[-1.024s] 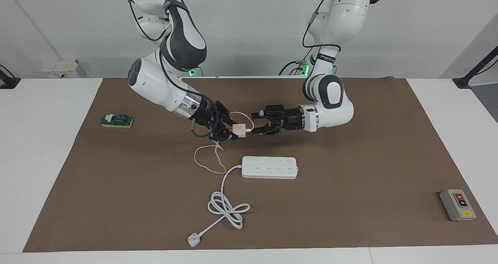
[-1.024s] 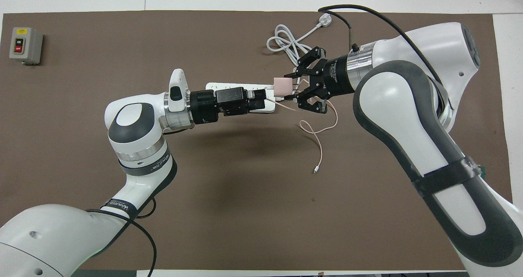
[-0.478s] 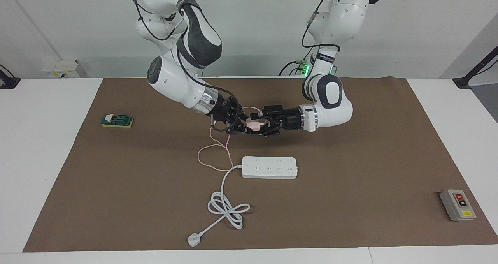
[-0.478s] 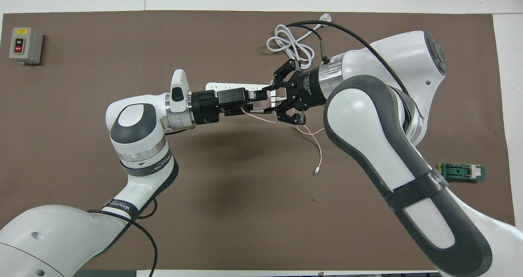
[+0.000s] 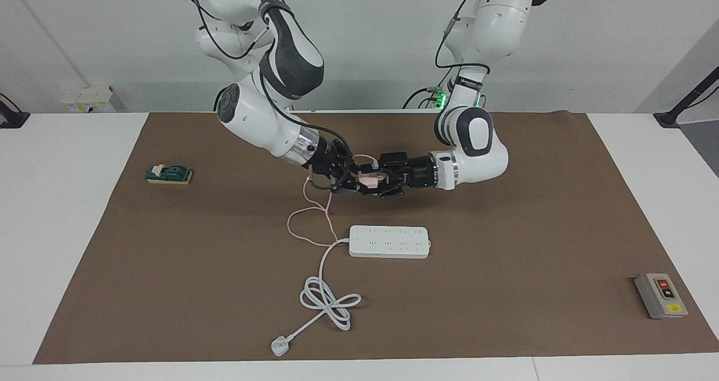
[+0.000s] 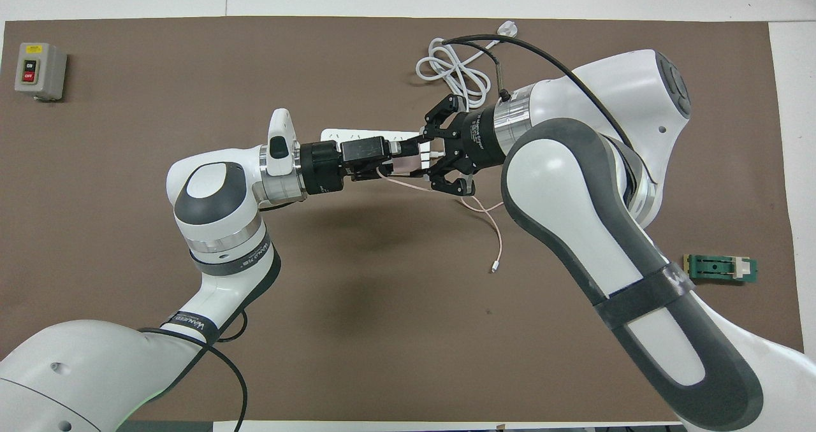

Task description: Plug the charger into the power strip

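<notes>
The pale pink charger (image 5: 368, 180) hangs in the air between my two grippers, which meet tip to tip over the brown mat. My right gripper (image 5: 359, 182) is shut on it. My left gripper (image 5: 376, 182) reaches in from the other end and has the charger at its tip. In the overhead view the charger (image 6: 408, 164) shows between the left gripper (image 6: 401, 163) and the right gripper (image 6: 426, 158). Its thin pink cable (image 5: 306, 223) droops to the mat. The white power strip (image 5: 389, 241) lies flat on the mat, sockets up, partly covered by the arms in the overhead view (image 6: 331, 135).
The strip's thick white cord (image 5: 328, 299) lies coiled, ending in a white plug (image 5: 279, 346) near the mat's edge farthest from the robots. A grey button box (image 5: 661, 295) sits toward the left arm's end. A small green object (image 5: 168, 174) sits toward the right arm's end.
The right gripper carried the charger toward the left gripper until the two met, with the charger at the left gripper's tip. The pink cable followed. In the last half second, hardly any movement.
</notes>
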Controlling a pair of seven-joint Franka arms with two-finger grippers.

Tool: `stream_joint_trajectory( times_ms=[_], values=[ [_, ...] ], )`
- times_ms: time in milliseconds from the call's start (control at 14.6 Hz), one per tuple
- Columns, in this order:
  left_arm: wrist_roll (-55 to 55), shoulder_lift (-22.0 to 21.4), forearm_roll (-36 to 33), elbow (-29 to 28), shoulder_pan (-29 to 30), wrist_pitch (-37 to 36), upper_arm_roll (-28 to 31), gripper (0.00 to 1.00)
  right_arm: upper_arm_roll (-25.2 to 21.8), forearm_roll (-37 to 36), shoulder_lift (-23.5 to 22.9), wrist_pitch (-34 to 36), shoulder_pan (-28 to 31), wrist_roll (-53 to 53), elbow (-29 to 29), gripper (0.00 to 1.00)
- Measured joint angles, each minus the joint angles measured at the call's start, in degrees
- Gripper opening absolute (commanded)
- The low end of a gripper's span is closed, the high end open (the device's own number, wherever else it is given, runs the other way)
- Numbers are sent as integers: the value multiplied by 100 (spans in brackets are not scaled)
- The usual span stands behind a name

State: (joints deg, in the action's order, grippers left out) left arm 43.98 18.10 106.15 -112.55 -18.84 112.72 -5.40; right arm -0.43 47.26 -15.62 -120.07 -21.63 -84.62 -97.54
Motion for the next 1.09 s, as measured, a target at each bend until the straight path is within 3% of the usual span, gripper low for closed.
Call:
stream_joint_trajectory(
  times_ms=[1092],
  values=[
    [5, 12, -4, 3, 68, -168, 81, 100, -9, 0, 0, 0, 0, 1, -3, 0]
  ],
)
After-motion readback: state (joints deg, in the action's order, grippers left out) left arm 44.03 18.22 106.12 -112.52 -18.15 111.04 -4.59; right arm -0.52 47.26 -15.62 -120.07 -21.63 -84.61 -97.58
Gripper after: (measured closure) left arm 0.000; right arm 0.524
